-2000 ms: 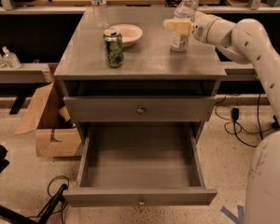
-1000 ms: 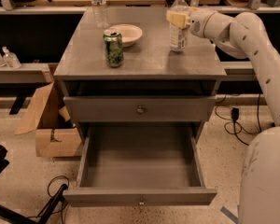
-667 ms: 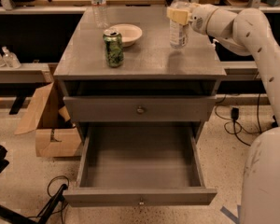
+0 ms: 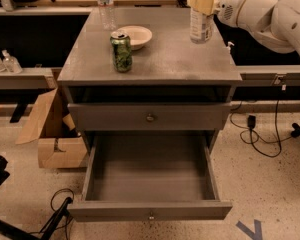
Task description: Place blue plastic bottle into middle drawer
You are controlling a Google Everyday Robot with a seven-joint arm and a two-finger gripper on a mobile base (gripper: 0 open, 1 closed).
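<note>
The blue plastic bottle point(image 4: 201, 24), clear with a white-and-pale-blue label, hangs just above the right rear of the grey cabinet top point(image 4: 165, 59). My gripper point(image 4: 203, 2) comes in from the right and is shut on the bottle's upper part, below its cap. The middle drawer point(image 4: 115, 212), the lowest one with a small round knob, is pulled fully open below and to the left of the bottle, and nothing shows inside it.
A green can point(image 4: 121, 51) and a white bowl point(image 4: 135, 35) stand on the cabinet top's left half, with a slimmer clear bottle point(image 4: 105, 4) behind them. The knobbed drawer above point(image 4: 150, 117) is closed. A cardboard box point(image 4: 55, 134) and cables lie on the floor beside the cabinet.
The gripper has risen and shifted slightly right with the bottle, lifting it off the cabinet top. The can, the bowl and the drawers have not moved.
</note>
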